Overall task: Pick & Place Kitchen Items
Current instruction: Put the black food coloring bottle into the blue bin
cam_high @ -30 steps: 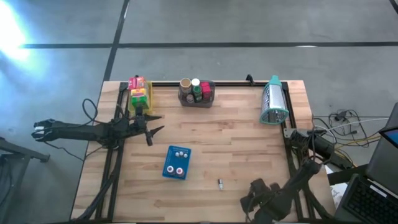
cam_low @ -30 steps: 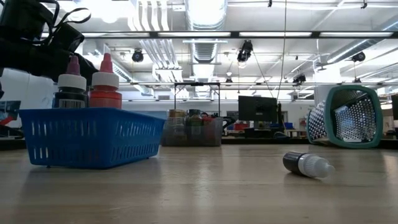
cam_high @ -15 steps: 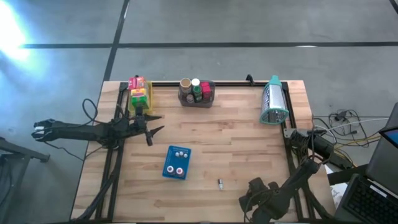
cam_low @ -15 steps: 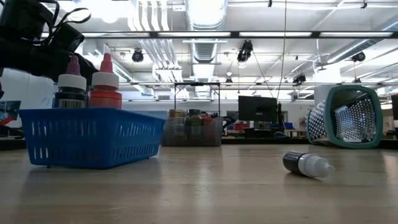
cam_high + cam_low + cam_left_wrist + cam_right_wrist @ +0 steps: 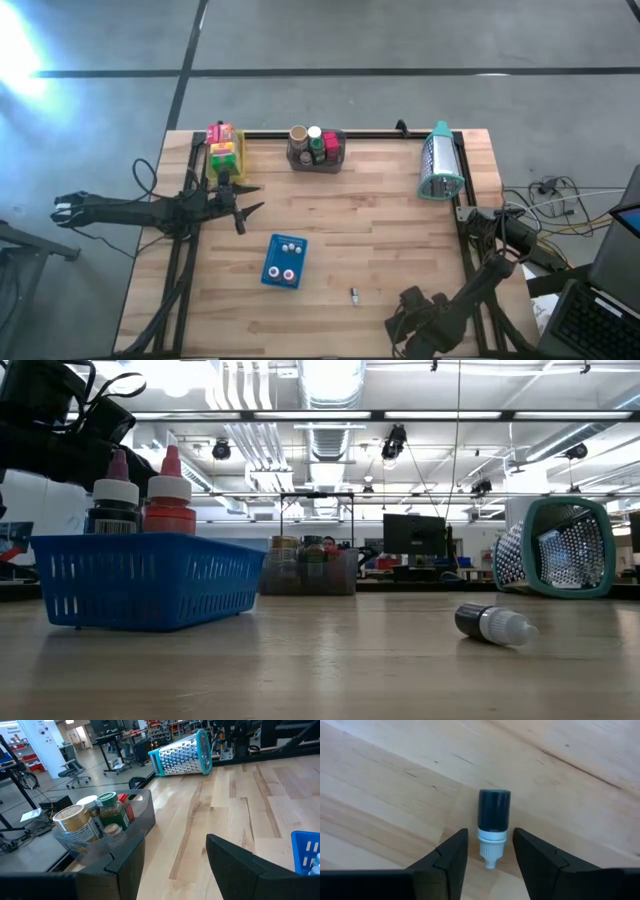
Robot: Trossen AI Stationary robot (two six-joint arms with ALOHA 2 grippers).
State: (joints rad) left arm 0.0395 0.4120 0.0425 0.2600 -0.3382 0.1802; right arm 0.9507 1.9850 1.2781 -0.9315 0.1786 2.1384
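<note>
Wooden table [image 5: 380,240] bears blue tray [image 5: 272,272]; small bottle [image 5: 354,295].

My table [image 5: 380,240] is pale wood in glued strips, smooth with a soft satin sheen and visible grain. The small bottle [image 5: 493,823] lying on it at my twelve o'clock has a dark glossy plastic body and a matt white plastic cap. My fingers [image 5: 445,857] are matt black plastic. The blue basket [image 5: 145,580] is slotted plastic, slightly shiny. At two o'clock from the basket, the teal grater [image 5: 555,547] has perforated metal walls with a plastic rim. The grey bin [image 5: 117,840] is smoky translucent plastic, holding a can [image 5: 75,822] with a paper label and metal lid.
</note>
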